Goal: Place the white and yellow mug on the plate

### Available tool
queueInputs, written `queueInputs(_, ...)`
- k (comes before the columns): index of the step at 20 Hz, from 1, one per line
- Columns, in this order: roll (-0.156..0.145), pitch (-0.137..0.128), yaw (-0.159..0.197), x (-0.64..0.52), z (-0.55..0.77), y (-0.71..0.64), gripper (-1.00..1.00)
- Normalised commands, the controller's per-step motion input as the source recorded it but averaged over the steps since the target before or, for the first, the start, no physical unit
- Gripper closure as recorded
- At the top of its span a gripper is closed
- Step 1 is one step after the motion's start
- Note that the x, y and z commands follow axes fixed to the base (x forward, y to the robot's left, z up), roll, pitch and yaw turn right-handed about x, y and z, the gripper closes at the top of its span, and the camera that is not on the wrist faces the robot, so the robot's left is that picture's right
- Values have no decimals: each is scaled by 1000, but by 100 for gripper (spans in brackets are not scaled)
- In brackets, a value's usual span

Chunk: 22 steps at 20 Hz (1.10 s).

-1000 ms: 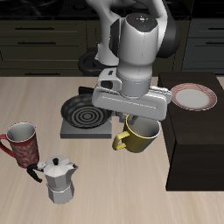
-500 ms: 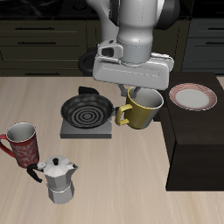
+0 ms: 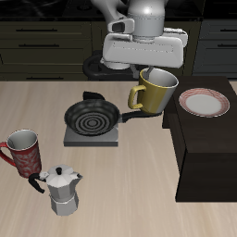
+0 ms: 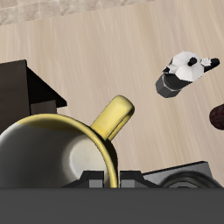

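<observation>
Gripper (image 3: 151, 67) clamped on white and yellow mug (image 3: 154, 91), mug in air, tilted, beside plate (image 3: 205, 103).

Frying pan (image 3: 91, 118), red mug (image 3: 24, 152) — moka pot (image 3: 62, 190).

tool (image 3: 155, 70) grips white and yellow mug (image 3: 155, 91) | mug airborne, tilted | beside plate (image 3: 205, 103)

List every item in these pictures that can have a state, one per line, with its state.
Wide olive-yellow mug with loop handle: lifted off the table, tilted, held by the jaws.
Small round white plate with reddish-brown rim: empty, on the dark raised block.
Black spiral-bottomed frying pan: empty, on a grey hotplate.
Red patterned mug: upright on the table.
Silver moka pot: upright, lid closed.
Gripper: shut on the mug.
</observation>
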Motion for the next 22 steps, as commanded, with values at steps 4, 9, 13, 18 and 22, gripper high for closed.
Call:
queueInputs(4,14,-59,19,-186,317,152,100)
queueInputs(9,35,-59,24,-252,362,306,100)
queueInputs(13,66,-30,27,-164,231,390,100)
queueInputs(18,22,0,6,-48,74,349,100)
queueInputs(22,27,18,-20,-129,41,472,100)
